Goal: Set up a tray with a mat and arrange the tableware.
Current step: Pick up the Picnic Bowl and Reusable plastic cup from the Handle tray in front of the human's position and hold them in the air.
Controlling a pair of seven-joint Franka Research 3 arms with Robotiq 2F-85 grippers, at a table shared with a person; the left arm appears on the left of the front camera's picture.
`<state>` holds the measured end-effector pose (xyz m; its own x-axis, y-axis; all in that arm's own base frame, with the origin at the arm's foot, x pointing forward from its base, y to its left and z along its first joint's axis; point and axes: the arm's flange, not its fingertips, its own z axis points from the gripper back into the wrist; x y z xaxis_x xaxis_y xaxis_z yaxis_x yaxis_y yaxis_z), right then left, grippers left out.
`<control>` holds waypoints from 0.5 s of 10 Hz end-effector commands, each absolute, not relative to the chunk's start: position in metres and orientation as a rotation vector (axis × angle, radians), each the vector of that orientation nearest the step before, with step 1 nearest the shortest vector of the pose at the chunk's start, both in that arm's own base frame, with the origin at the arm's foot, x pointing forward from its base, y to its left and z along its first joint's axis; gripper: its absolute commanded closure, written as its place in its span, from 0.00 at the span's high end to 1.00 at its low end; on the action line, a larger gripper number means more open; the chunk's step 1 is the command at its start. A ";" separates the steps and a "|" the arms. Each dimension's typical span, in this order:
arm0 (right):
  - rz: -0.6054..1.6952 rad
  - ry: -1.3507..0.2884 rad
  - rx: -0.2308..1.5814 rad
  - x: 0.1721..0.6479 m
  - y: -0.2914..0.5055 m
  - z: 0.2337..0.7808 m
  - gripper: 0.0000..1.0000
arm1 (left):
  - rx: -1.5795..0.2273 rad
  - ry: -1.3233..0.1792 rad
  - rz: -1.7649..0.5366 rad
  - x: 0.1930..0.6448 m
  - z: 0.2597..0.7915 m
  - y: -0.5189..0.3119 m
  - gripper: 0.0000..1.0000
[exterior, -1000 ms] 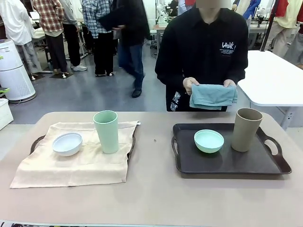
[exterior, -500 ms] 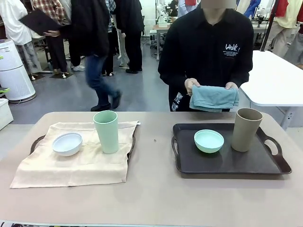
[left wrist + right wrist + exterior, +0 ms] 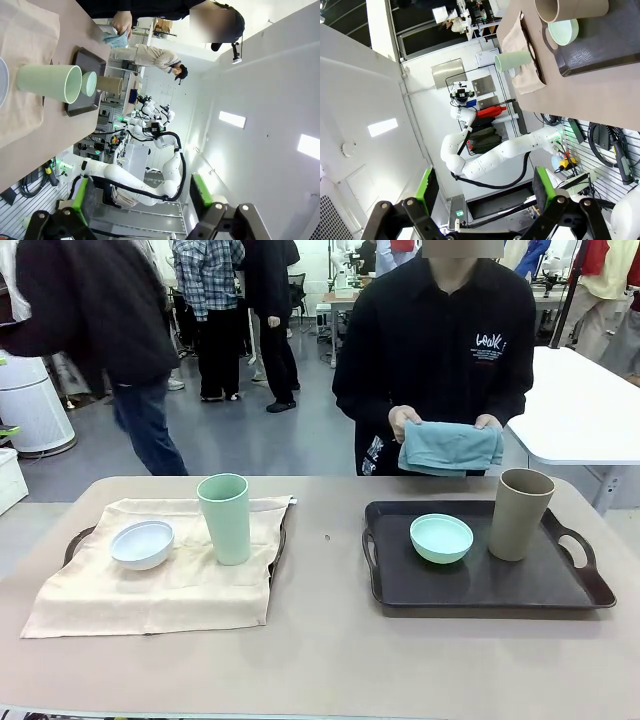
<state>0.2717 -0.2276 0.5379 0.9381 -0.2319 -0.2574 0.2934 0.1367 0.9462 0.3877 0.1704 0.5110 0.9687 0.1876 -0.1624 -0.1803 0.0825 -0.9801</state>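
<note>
**Both arms, off the counter.** The left gripper hangs clear of the counter with its jaws spread wide and nothing between them. The right gripper does the same, jaws apart and empty.

**Left half of the counter.** A beige mat lies over a dark tray, and its near edge spills onto the counter. On the mat, the white bowl sits toward the left edge. The pale green cup stands upright near the bowl without touching it, close to the mat's right edge.

**Right half of the counter.** A second dark tray carries the mint green bowl left of its middle. The tan-brown cup stands upright by the tray's far right corner.

**Beyond the far edge.** A person holds a folded teal cloth, with the right hand and left hand at its upper corners.
</note>
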 end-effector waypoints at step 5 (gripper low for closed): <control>-0.374 0.035 1.385 0.272 -0.227 0.537 1.00 | -1.457 -0.023 0.281 0.383 0.511 0.167 1.00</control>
<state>0.2718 -0.2276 0.5379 0.9381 -0.2318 -0.2574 0.2934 0.1367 0.9462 0.3877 0.1704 0.5110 0.9687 0.1876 -0.1624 -0.1803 0.0825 -0.9801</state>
